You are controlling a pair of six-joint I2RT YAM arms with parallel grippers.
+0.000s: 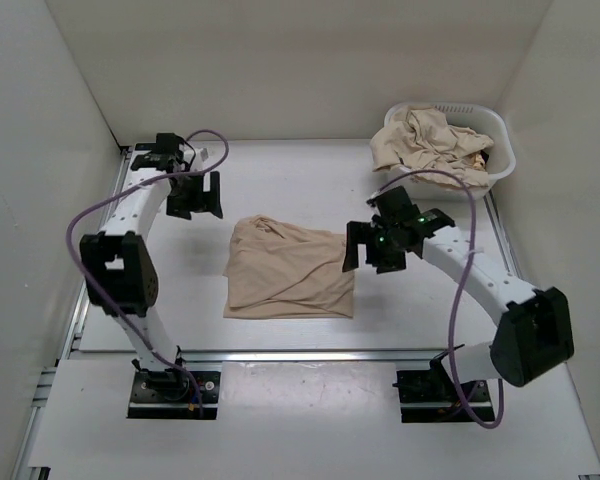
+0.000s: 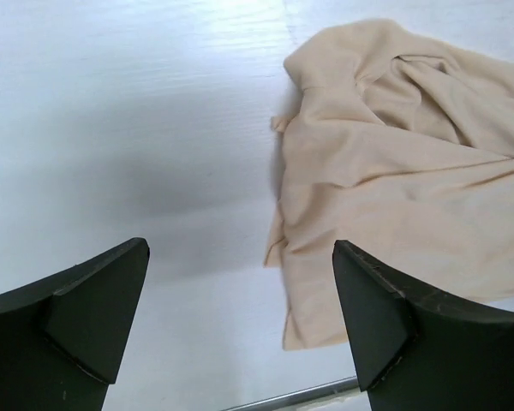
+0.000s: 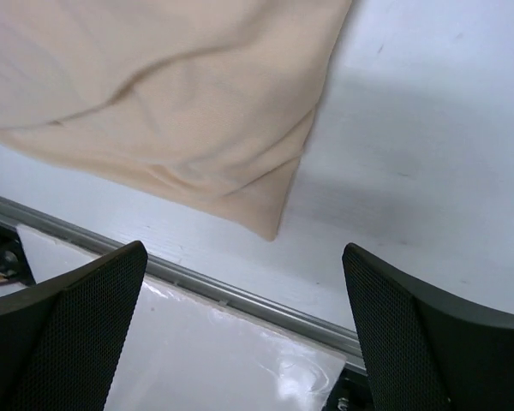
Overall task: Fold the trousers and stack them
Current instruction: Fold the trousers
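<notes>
1. Black two-finger left gripper (image 2: 240,247): jaws spread wide, nothing between them. It hangs above bare tabletop, just off the left edge of item 4 and apart from it. This position is judged to suit either a let-go or a fresh approach to that edge.

2. Black two-finger right gripper (image 3: 244,248): jaws equally wide and empty. It hovers just off the near right corner of item 4 without touching it, likely so the cloth lies undisturbed.

3. White flat-topped table (image 1: 280,170): work surface carrying items 4 to 6.

4. Light beige, thin-fabric folded trousers (image 1: 290,268): a rough rectangle lying flat at the table's centre, between the two grippers. Layered edges show at the near corner, and soft wrinkles toward the far side. The central spot is probably chosen so both arms can reach it. Judged at least one fold is done, with stacking not yet begun.

5. White plastic slotted basket (image 1: 495,125): stands at the far right corner, well apart from item 4, and serves as the supply.

6. Crumpled beige heap of trousers (image 1: 430,140): fills the basket and spills over its rim, unfolded.
</notes>
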